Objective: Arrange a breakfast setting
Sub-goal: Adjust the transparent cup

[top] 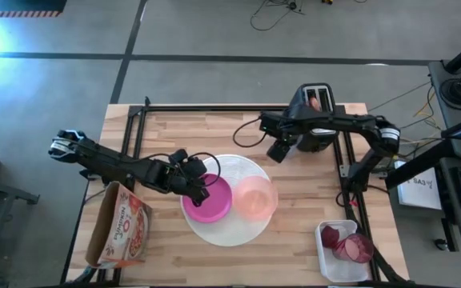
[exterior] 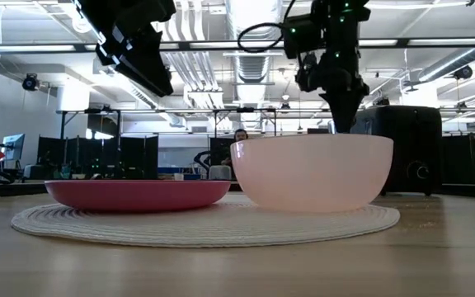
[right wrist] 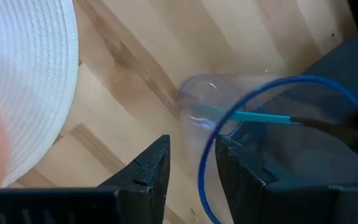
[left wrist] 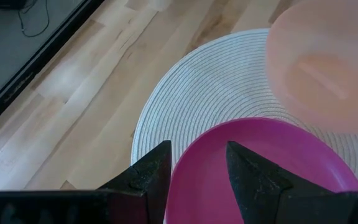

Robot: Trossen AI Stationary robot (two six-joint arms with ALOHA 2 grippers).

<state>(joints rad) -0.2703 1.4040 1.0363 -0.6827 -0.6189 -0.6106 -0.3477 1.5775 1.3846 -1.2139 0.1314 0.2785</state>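
Note:
A large white round plate (top: 232, 226), ribbed like a mat, lies mid-table. On it rest a smaller magenta plate (top: 213, 205) and a translucent peach bowl (top: 255, 198). My left gripper (left wrist: 197, 168) is open and hangs above the magenta plate's rim (exterior: 138, 194), clear of it. My right gripper (right wrist: 191, 168) is by the toaster, closing on a clear glass (right wrist: 229, 106) that has a blue rim and a teal-handled spoon (right wrist: 260, 117) inside it. Dark-red fruit (top: 350, 246) lies in a white tray. The pink tumbler lies in the white tray. My right gripper is closing on the clear glass's wall at its blue rim (right wrist: 201, 177), one finger inside the glass and one outside. The fingers come from above and run along the glass, whose base points away from them. I cannot tell whether the base stands on the table.
A black toaster (top: 314, 120) stands at the far edge, behind my right gripper. A cereal box (top: 118, 228) lies at the near left. The white tray (top: 326, 260) sits at the near right corner. Bare wood lies between the plate and the toaster.

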